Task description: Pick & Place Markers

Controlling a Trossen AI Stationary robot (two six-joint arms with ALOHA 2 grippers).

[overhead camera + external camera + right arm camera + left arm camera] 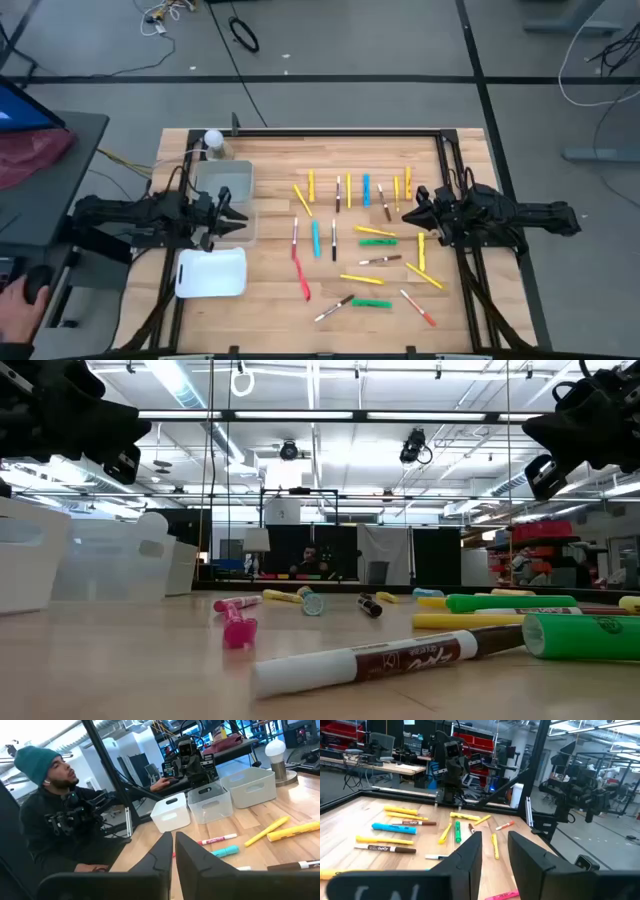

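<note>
- Yellow, green, light blue, red and brown-and-white markers (366,235) lie flat, scattered over the middle of the wooden worktop (270,300), between the two arms.
- Those in the far row mostly run lengthwise from far edge to near edge; several nearer ones lie crosswise or slanted.
- Left claw (240,214) hangs above the bins (228,181) on the left, fingers narrowly parted, holding nothing.
- Right claw (408,216) hovers at the markers' right side, fingers together, empty.
- A person's hand (18,308) shows at the left edge.
</note>
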